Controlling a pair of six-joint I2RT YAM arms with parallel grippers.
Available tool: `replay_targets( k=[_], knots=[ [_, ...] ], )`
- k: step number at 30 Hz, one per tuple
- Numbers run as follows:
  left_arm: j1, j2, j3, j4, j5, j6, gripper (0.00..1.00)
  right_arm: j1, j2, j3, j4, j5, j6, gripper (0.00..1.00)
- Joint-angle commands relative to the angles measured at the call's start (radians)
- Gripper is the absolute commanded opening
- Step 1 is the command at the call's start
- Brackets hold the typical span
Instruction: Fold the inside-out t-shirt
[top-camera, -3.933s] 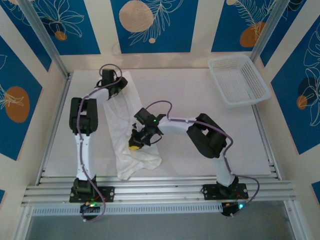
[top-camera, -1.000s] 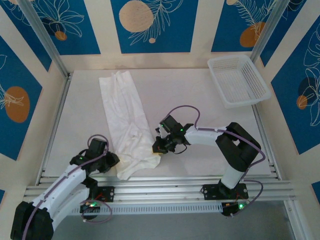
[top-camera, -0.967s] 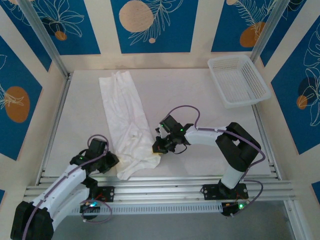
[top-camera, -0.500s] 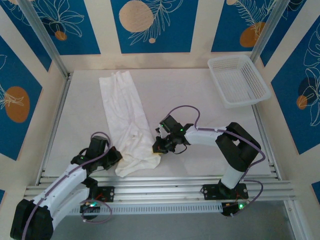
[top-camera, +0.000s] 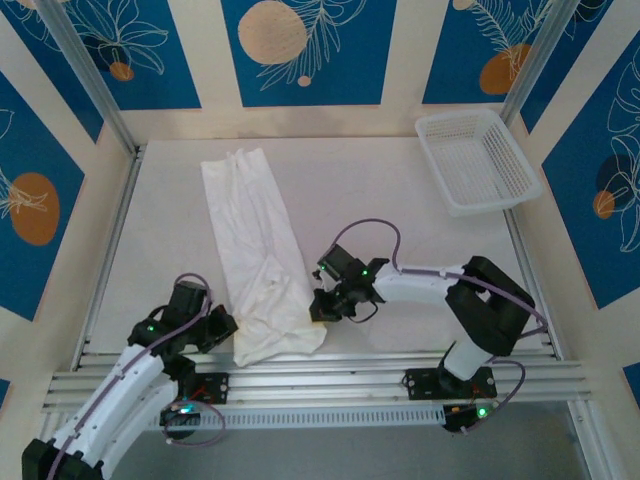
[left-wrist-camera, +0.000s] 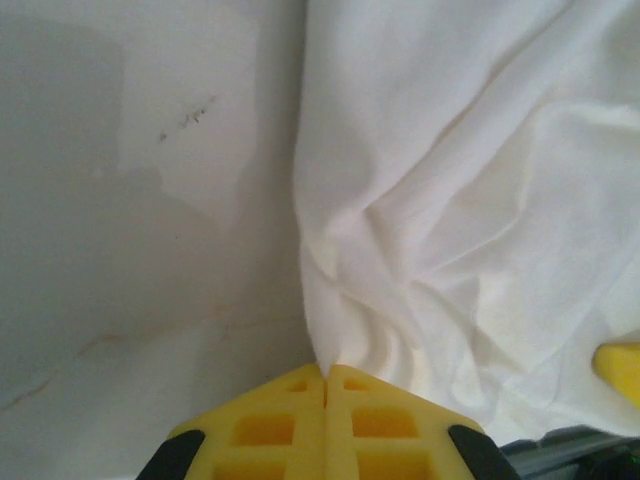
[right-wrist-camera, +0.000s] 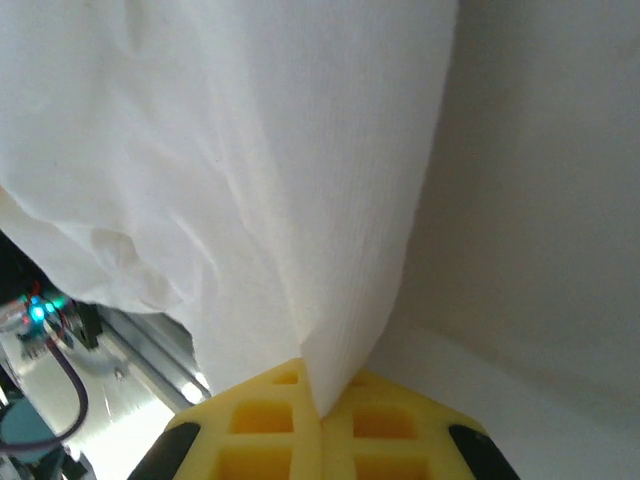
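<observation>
The plain white t-shirt of thin soft cloth lies on the flat white table top as a long, narrow, wrinkled strip. In the top view it runs from the upper left of centre down to the lower middle, where it widens into a bunched end close to the silver aluminium rail at the bottom of the frame.

The left gripper sits at the lower left, against the left edge of that bunched end. In the left wrist view its yellow jaws are pressed together at the bottom centre, with a pinch of the t-shirt caught between their tips. Folds fan up and to the right from the pinch, and bare table top fills the left half.

The right gripper is at the right edge of the same end, just right of centre. In the right wrist view its yellow jaws are likewise closed, nipping a fold of the t-shirt that rises from them up across the left and middle of the frame, with table top to the right.

A rigid white plastic mesh basket stands at the upper right, well apart from the t-shirt.
</observation>
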Motion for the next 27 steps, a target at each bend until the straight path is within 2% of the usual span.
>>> replay_targets(
  k=[1,5,8,12,17,23,27],
  knots=[
    [-0.014,-0.038,0.053,-0.119,0.034,0.006,0.00,0.025,-0.094,-0.048,-0.059,0.025,0.026,0.00],
    [-0.018,-0.048,0.136,-0.137,-0.006,0.026,0.00,0.024,-0.204,-0.039,-0.060,0.067,0.033,0.00],
    [-0.015,0.044,0.235,-0.103,-0.072,0.044,0.00,-0.007,-0.195,0.081,-0.098,0.115,-0.023,0.00],
    [-0.013,0.195,0.405,-0.049,-0.240,0.108,0.00,-0.095,-0.099,0.280,-0.085,0.130,-0.100,0.00],
    [0.048,0.388,0.592,0.067,-0.462,0.182,0.00,-0.198,0.127,0.612,-0.087,0.112,-0.197,0.00],
    [0.249,0.639,0.675,0.305,-0.398,0.198,0.00,-0.303,0.437,0.960,-0.126,0.017,-0.203,0.00],
    [0.337,0.834,0.736,0.417,-0.330,0.231,0.00,-0.337,0.620,1.162,-0.163,-0.010,-0.215,0.01]
  ],
)
